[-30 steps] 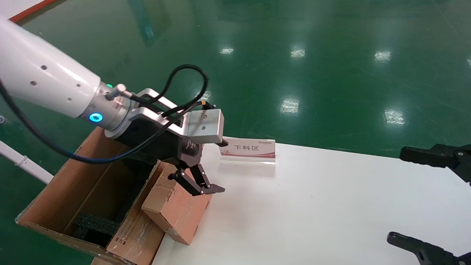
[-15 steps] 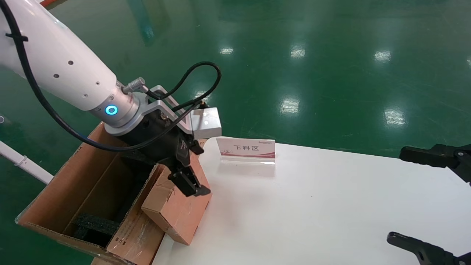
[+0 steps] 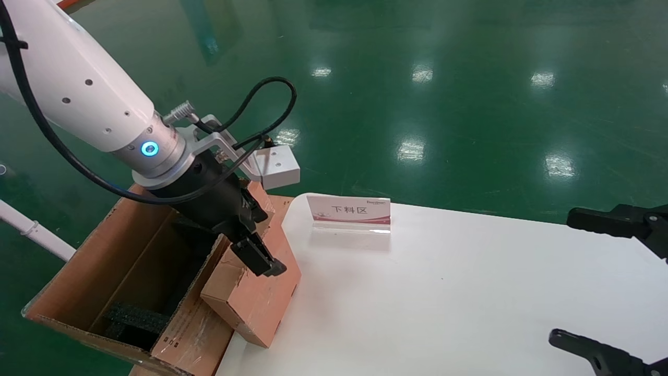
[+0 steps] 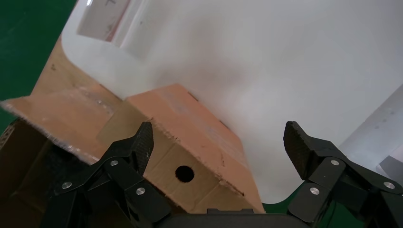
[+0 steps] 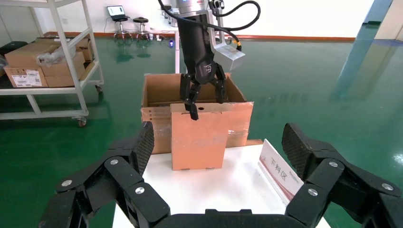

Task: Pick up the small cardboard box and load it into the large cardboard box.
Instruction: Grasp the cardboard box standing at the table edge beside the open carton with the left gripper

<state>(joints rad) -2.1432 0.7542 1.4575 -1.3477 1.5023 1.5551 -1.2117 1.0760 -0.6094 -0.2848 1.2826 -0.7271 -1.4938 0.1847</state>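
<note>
The small cardboard box [image 3: 255, 300] is reddish-brown and stands at the left edge of the white table [image 3: 443, 292], against the large cardboard box [image 3: 120, 261]. Its tan top with a round hole shows in the left wrist view [image 4: 190, 164]. My left gripper [image 3: 258, 258] is open just above the small box's top. One finger [image 4: 142, 140] is by the top's edge on the carton side, the other [image 4: 297, 142] is over the table. The right wrist view shows the small box [image 5: 197, 137], the carton [image 5: 159, 92] and the left gripper [image 5: 205, 102]. My right gripper [image 3: 561, 277] is open and parked at the table's right.
A sign card [image 3: 350, 211] stands upright at the table's far edge, right of the small box. Black foam [image 3: 133, 318] lies inside the carton. A flap [image 3: 193, 329] of the carton leans beside the small box. A shelf of cartons [image 5: 43, 61] stands far behind.
My left gripper has swung left, from over the table's side of the small box to over its top, and its wrist has turned. The small box and right arm have not moved.
</note>
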